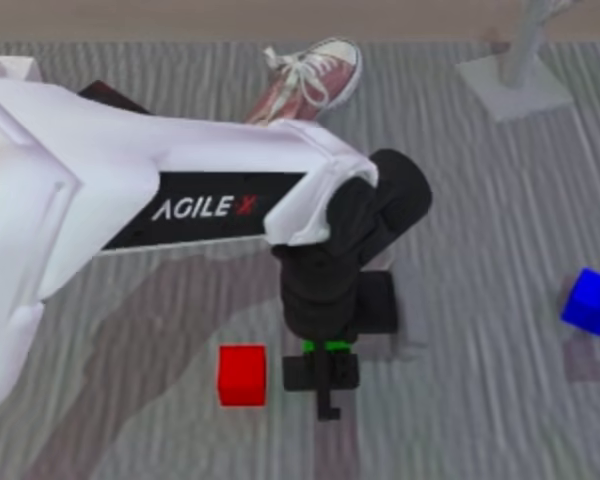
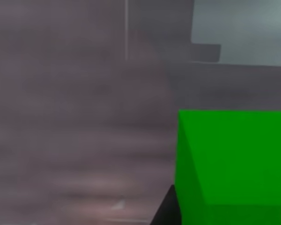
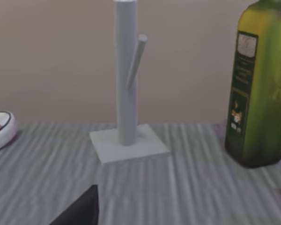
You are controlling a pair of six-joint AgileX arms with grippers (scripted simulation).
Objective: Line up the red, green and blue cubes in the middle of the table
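Green cube (image 1: 323,346) first: only a sliver of it is showing in the top view, tucked under my left gripper (image 1: 325,385) near the middle of the table (image 1: 480,420), while in the left wrist view it is filling the near corner as a big green block (image 2: 234,164) with a dark finger edge (image 2: 166,211) beside it. I am judging that my left gripper is clamped on this cube, since the block is sitting right between the fingers, though whether it is resting on the table or hanging just above it I cannot tell. Just beside it, toward the table's left, the red cube (image 1: 242,375) is sitting on the surface, close but apart from the gripper. That is the relation I am working from: red lies directly to the left of what I am carrying, so the line is running left to right across the table, and green is going down right next to red. The blue cube (image 1: 591,300) is waiting well apart at the right edge, nearer to my right arm, which is not showing in the top view; its wrist camera is looking at a grey stand (image 3: 126,93), an olive oil bottle (image 3: 260,84) and the toe of a sneaker (image 3: 0,129), and I cannot tell how its fingers are set.
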